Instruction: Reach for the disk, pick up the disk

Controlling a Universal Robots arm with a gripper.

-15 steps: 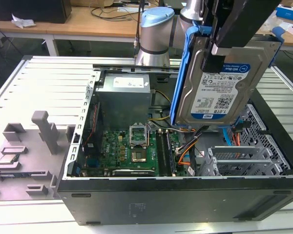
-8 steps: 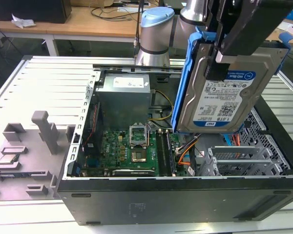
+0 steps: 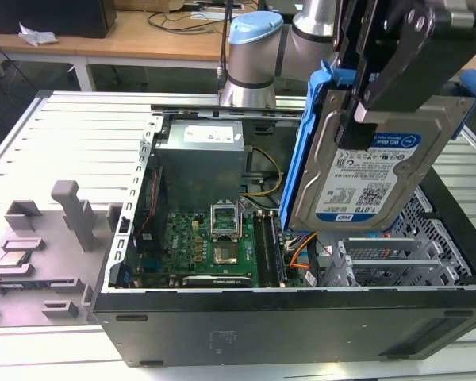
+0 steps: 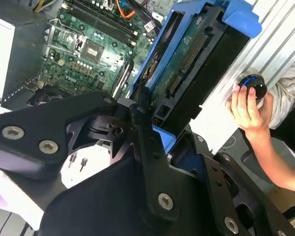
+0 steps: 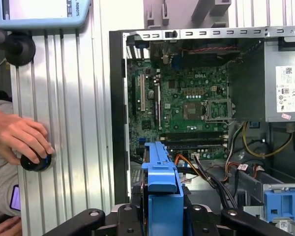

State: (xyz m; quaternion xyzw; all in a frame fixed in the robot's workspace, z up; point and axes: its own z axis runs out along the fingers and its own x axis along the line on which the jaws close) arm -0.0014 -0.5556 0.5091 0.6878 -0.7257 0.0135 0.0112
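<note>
The disk (image 3: 373,171), a silver hard drive with a white-and-blue label and a blue frame (image 3: 301,151) along its sides, hangs tilted above the right end of the open computer case (image 3: 285,325). My gripper (image 3: 366,111) is shut on its upper edge, the black fingers clamping both faces. In the second wrist view the disk (image 4: 187,64) shows its circuit-board side, rising out of the gripper (image 4: 145,120). In the first wrist view the disk's blue frame (image 5: 162,184) sticks up edge-on between the black finger links of the gripper (image 5: 162,216).
Below lie the motherboard (image 3: 210,242), grey power supply (image 3: 202,155) and orange and yellow cables (image 5: 187,164). A grey fixture (image 3: 32,246) holding a small silver chip sits at the exterior view's left. A person's hand (image 5: 19,140) rests on a black knob (image 5: 37,162) beside the case.
</note>
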